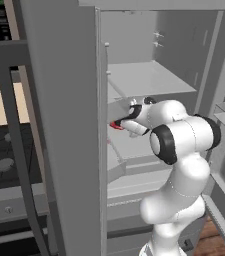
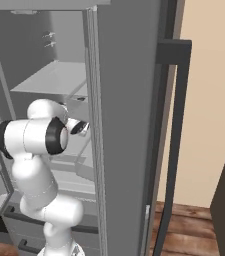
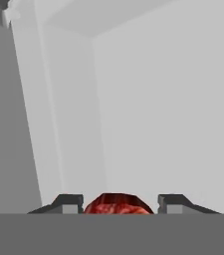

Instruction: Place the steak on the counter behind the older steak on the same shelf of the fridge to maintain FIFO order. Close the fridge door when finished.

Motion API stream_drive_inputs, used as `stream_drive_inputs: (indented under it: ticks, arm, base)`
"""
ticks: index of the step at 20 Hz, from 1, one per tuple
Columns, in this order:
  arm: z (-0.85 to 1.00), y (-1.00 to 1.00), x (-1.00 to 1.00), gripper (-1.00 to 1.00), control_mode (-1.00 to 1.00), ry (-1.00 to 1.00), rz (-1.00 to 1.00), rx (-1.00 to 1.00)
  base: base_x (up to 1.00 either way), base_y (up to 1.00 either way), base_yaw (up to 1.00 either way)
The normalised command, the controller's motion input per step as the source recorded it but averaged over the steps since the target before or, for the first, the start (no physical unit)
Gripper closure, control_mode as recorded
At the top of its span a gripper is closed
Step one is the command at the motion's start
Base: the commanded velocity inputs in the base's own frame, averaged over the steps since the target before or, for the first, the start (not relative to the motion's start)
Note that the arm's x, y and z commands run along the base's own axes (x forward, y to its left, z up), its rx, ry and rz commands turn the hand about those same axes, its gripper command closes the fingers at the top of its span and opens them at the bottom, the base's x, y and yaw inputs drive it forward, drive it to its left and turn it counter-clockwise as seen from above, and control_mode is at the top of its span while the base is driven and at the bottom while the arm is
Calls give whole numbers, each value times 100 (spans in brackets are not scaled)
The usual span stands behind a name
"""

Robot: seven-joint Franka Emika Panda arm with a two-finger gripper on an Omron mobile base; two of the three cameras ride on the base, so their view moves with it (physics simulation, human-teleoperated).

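The jaws pinch the steak (image 3: 117,204) across its middle inside the fridge (image 1: 64,100); soft, slick, likely light.

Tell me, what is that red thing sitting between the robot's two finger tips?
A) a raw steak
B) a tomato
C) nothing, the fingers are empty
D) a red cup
A: in the hand view the gripper is closed on a marbled red steak with the pale fridge interior ahead, and the left base view shows the same red meat at the hand.

Red steak (image 3: 117,204) seemingly inside fridge (image 1: 64,100)
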Motion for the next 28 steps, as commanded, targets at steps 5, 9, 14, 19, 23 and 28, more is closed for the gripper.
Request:
stream_drive_inputs:
  ticks: [5,9,14,19,23,28]
  arm:
    - [-69,0,33,100,-100,0,0,0]
    - [-55,0,29,100,-100,0,0,0]
    - [-32,6,6,100,-100,-1,0,0]
    - [-14,26,2,100,-100,-3,0,0]
    - [-11,40,0,-100,-100,-8,0,-1]
    - [-4,14,-3,-100,-100,-13,0,0]
  base:
    - [0,0,0]
    - [0,0,0]
    - [0,0,0]
    - [0,0,0]
    - [0,0,0]
    - [0,0,0]
